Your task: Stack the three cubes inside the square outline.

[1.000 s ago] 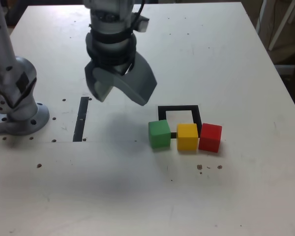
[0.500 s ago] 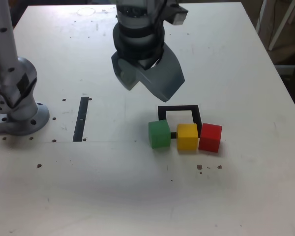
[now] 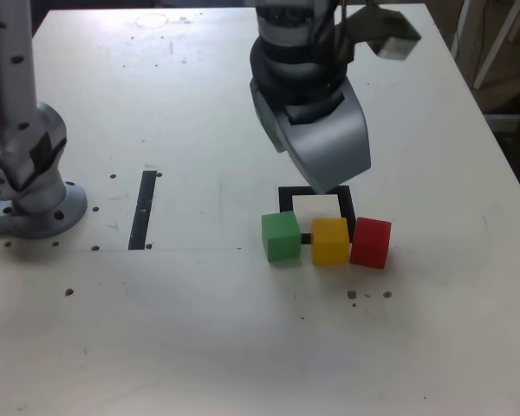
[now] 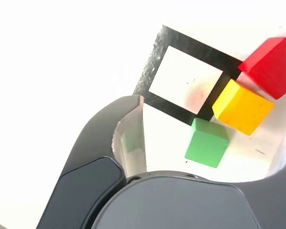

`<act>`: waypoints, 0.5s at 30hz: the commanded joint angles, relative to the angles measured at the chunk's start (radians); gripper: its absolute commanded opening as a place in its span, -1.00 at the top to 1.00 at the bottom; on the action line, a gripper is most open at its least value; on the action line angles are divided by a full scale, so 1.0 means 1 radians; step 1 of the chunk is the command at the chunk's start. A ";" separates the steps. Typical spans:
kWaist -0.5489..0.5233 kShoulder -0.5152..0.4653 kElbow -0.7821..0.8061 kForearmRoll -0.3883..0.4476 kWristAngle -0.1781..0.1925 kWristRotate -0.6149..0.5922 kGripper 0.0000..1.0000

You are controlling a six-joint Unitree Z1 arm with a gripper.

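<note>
Grey gripper (image 3: 316, 160), jaws apart and empty, above thin black square outline (image 3: 285, 197).
3 matte cubes in a row: green (image 3: 281, 236), yellow (image 3: 330, 241), red (image 3: 370, 243).

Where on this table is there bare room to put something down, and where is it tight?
Bare patches: the near table in front of the cubes, and between the black strip and the green cube. Crowded: the green, yellow cube and red cube line the square outline's near edge, with the open gripper hanging above it.

White table (image 3: 416, 104), square outline (image 3: 284, 198), green cube (image 3: 281, 236), yellow cube (image 3: 330, 241), red cube (image 3: 371, 243), black strip (image 3: 142, 210)
</note>
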 commanded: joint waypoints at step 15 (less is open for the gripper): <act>-0.072 0.174 -0.187 0.067 0.121 0.042 -0.98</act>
